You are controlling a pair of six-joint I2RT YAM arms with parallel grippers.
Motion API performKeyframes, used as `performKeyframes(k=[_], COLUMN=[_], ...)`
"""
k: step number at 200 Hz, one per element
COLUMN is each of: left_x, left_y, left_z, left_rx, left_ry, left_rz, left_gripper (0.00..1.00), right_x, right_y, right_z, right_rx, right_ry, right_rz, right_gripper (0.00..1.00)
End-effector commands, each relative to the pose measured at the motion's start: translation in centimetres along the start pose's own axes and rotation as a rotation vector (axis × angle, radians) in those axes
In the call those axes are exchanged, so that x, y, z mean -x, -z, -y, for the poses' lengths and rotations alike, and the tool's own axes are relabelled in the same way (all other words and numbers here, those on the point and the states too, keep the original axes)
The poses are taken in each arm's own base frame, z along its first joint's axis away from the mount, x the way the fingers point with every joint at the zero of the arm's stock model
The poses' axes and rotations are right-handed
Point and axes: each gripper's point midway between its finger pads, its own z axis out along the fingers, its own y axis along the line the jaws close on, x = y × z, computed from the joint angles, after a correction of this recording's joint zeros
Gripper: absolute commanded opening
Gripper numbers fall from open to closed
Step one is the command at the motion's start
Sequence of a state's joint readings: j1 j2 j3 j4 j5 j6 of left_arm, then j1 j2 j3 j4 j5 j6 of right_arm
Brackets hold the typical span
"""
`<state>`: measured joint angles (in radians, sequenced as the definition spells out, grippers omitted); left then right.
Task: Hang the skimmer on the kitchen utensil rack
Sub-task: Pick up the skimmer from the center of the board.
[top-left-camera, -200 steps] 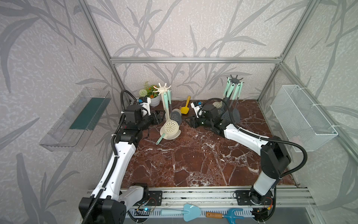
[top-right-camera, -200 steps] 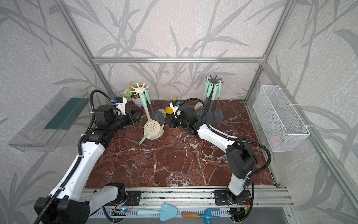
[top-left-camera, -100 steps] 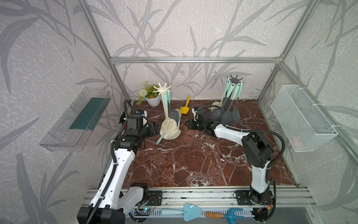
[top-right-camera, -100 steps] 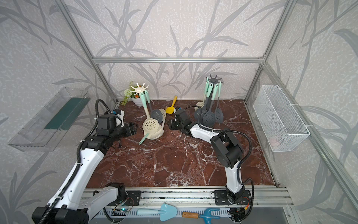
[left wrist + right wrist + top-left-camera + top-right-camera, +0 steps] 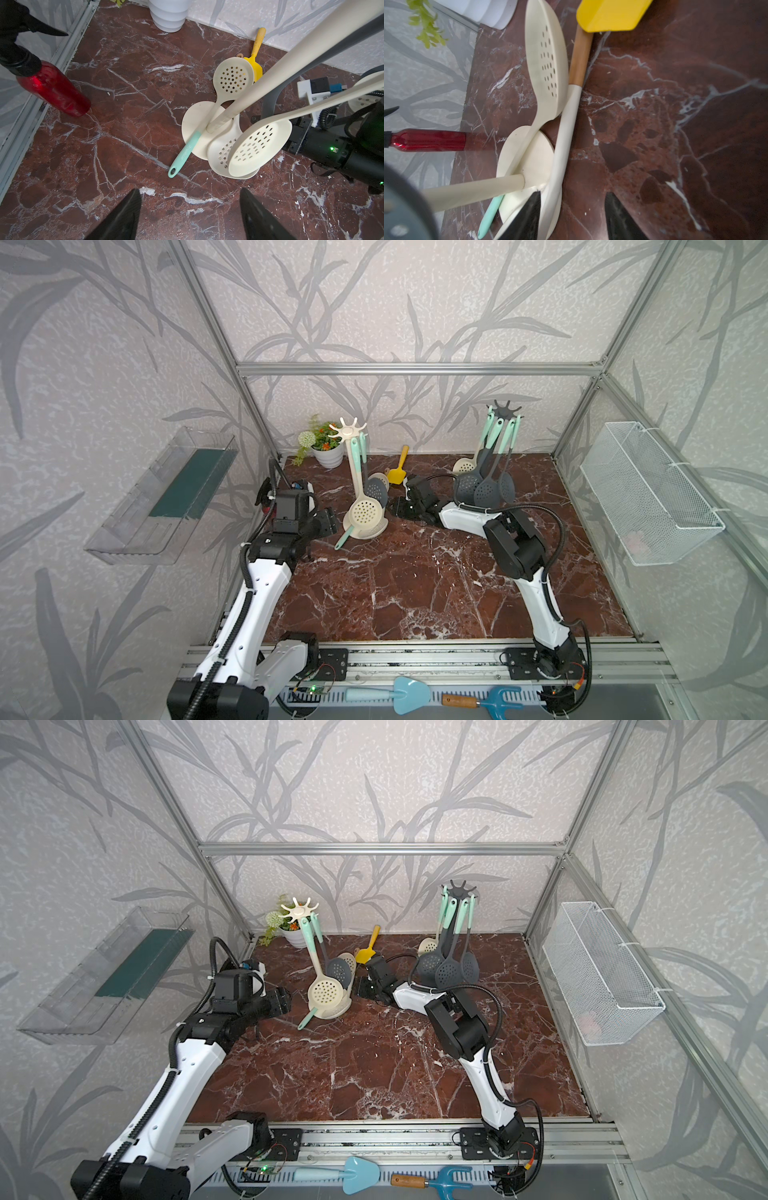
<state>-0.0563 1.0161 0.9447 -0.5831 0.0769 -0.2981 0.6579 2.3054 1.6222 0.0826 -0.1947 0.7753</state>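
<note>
Your left gripper (image 5: 328,520), 9 o'clock of rack (image 5: 347,432): jaws apart, empty | right gripper (image 5: 395,510), 3 o'clock: likewise | skimmer (image 5: 185,152) lies at the base, unhung; you've grasp and hanging left.

A lab test cell dressed as a kitchen: aluminium framing (image 5: 415,369) holds wallpapered panels (image 5: 415,302) (leaf pattern) around a marble-look surface (image 5: 415,593) bearing a utensil rack (image 5: 347,432).

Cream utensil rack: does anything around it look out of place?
Yes. One cream skimmer lies flat across the rack's base instead of hanging, its teal handle poking out onto the marble table. A second, wooden-handled slotted spoon lies beside it, head against the base.
</note>
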Motion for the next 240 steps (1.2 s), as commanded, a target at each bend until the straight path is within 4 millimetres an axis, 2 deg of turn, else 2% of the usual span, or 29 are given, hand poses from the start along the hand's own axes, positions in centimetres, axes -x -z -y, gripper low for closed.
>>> performKeyframes(k=[1, 31, 60, 120, 154, 193, 214, 240], left_x=[0.0, 0.0, -0.1, 0.2, 0.2, 0.2, 0.3, 0.3], left_y=[0.3, 0.1, 0.0, 0.2, 0.2, 0.2, 0.3, 0.4], left_z=[-0.7, -0.7, -0.7, -0.6, -0.7, -0.8, -0.7, -0.6], left_rx=[0.029, 0.031, 0.033, 0.027, 0.028, 0.033, 0.025, 0.020], left_ry=[-0.008, -0.011, -0.011, -0.008, -0.022, -0.029, -0.027, -0.026], left_rz=[0.019, 0.012, 0.004, 0.014, 0.012, 0.012, 0.012, 0.015], left_gripper=[0.73, 0.73, 0.73, 0.72, 0.71, 0.71, 0.71, 0.71], right_x=[0.7, 0.3, -0.5, -3.4, -4.3, -3.9, -3.0, -1.6], right_y=[-1.3, -3.3, -4.4, -5.1, -5.4, -5.1, -4.2, -3.0], right_z=[-0.4, 0.3, 0.6, 2.2, 3.2, 4.1, 4.3, 4.9], right_rx=[0.033, 0.016, -0.046, -0.307, -0.398, -0.455, -0.475, -0.484], right_ry=[-0.055, -0.104, -0.126, -0.075, -0.054, -0.050, -0.040, -0.049], right_rz=[0.012, 0.008, -0.008, -0.066, -0.080, -0.064, -0.041, -0.013], right_gripper=[0.52, 0.52, 0.51, 0.50, 0.45, 0.32, 0.21, 0.15])
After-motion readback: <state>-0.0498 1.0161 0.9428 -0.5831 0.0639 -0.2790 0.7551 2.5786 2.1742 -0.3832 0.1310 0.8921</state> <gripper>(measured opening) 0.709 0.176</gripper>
